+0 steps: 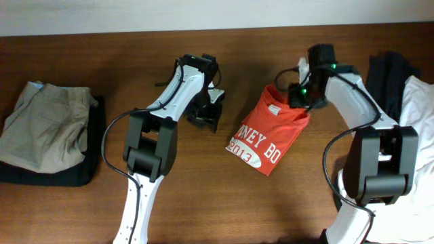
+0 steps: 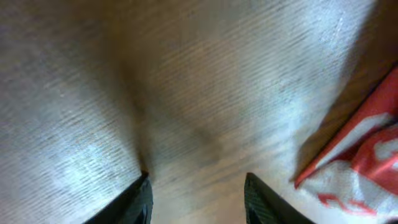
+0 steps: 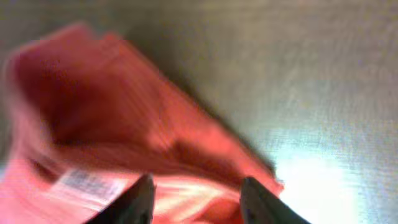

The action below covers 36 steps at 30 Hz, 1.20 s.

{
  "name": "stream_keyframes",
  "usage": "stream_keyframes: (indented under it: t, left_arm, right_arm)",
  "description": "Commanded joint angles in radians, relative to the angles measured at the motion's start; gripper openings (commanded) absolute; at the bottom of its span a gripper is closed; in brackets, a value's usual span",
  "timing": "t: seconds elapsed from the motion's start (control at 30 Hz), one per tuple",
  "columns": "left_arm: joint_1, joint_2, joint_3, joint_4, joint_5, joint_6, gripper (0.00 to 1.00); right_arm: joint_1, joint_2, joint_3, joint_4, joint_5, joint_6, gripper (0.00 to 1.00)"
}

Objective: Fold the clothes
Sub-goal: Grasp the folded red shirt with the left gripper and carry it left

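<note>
The orange-red T-shirt [image 1: 271, 132] lies folded into a narrow slanted shape on the brown table [image 1: 224, 196], white lettering at its near end. My right gripper [image 1: 300, 95] hovers over its far right corner, by the collar. In the right wrist view the jaws [image 3: 196, 196] are open over blurred red cloth [image 3: 106, 106], with the white neck tag [image 3: 81, 180] at the left. My left gripper [image 1: 205, 116] is open above bare wood just left of the shirt. In the left wrist view its jaws [image 2: 198, 199] are empty, and the shirt's printed edge [image 2: 360, 162] shows at the right.
A beige khaki garment [image 1: 44, 125] lies on a black garment [image 1: 81, 173] at the left edge. A white shirt [image 1: 419, 108] and black garments [image 1: 390, 74] lie at the right edge. The wall runs along the table's far edge.
</note>
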<state>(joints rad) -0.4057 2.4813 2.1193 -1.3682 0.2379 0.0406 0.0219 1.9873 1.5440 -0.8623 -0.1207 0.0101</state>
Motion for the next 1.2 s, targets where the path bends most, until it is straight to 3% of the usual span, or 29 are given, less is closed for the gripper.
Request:
stream_keyframes:
  t: [0.0,0.03,0.07,0.13,0.3,0.43,0.47,0.5,0.57,0.6,0.63,0.67,0.73,0.83,0.9,1.03,1.1,1.17]
  left_arm:
    - [0.016,-0.101,0.111,0.157,0.095,0.058,0.81]
    - [0.016,-0.103,0.131,0.217,0.183,0.148,0.96]
    - [0.016,-0.103,0.130,0.256,0.245,0.181,0.99]
    - [0.009,-0.066,0.126,0.318,0.382,0.224,0.99]
    - [-0.011,0.085,0.126,0.415,0.667,0.224,0.99]
    - [-0.077,0.205,0.126,0.417,0.718,0.222,0.99]
    - [-0.097,0.218,0.126,0.417,0.721,0.222,0.94]
    - [-0.116,0.223,0.126,0.422,0.716,0.222,0.81]
    - [-0.124,0.223,0.126,0.454,0.717,0.205,0.65]
    - [-0.122,0.223,0.126,0.476,0.717,0.166,0.49]
    - [-0.119,0.223,0.126,0.487,0.717,0.151,0.18]
    - [-0.115,0.223,0.130,0.490,0.716,0.147,0.01]
    - [-0.087,0.222,0.174,0.488,0.711,0.147,0.01]
    - [0.036,0.222,0.415,0.332,0.440,0.148,0.01]
    - [0.131,0.222,0.602,0.212,0.343,0.148,0.01]
    - [0.311,0.222,0.912,-0.128,-0.102,0.147,0.01]
    - [0.408,0.220,0.979,-0.298,-0.179,0.099,0.01]
    - [0.477,0.178,0.976,-0.320,-0.206,0.048,0.01]
  right_arm:
    - [0.021,-0.006,0.209,-0.215,-0.026,-0.033,0.50]
    - [0.020,-0.013,0.266,-0.283,-0.026,-0.032,0.50]
    - [0.016,-0.023,0.320,-0.350,-0.026,-0.033,0.51]
    - [0.010,-0.039,0.400,-0.484,-0.026,-0.032,0.51]
    - [0.008,-0.040,0.414,-0.601,-0.022,-0.033,0.51]
    - [-0.042,-0.051,0.414,-0.636,-0.022,-0.034,0.50]
    - [-0.073,-0.058,0.414,-0.650,-0.022,-0.040,0.50]
    - [-0.105,-0.063,0.414,-0.660,-0.023,-0.040,0.50]
    - [-0.147,-0.066,0.414,-0.670,-0.023,-0.040,0.50]
    - [-0.156,-0.066,0.414,-0.670,-0.024,-0.041,0.50]
    - [-0.160,-0.066,0.414,-0.669,-0.026,-0.048,0.50]
    - [-0.160,-0.066,0.414,-0.667,-0.026,-0.056,0.50]
    - [-0.160,-0.066,0.414,-0.668,-0.026,-0.057,0.50]
    - [-0.160,-0.066,0.414,-0.665,-0.026,-0.067,0.50]
    - [-0.160,-0.066,0.414,-0.663,-0.024,-0.082,0.50]
    - [-0.182,-0.066,0.414,-0.665,0.001,-0.085,0.47]
    - [-0.213,-0.066,0.414,-0.685,0.000,-0.084,0.47]
    - [-0.226,-0.066,0.414,-0.694,0.001,-0.085,0.47]
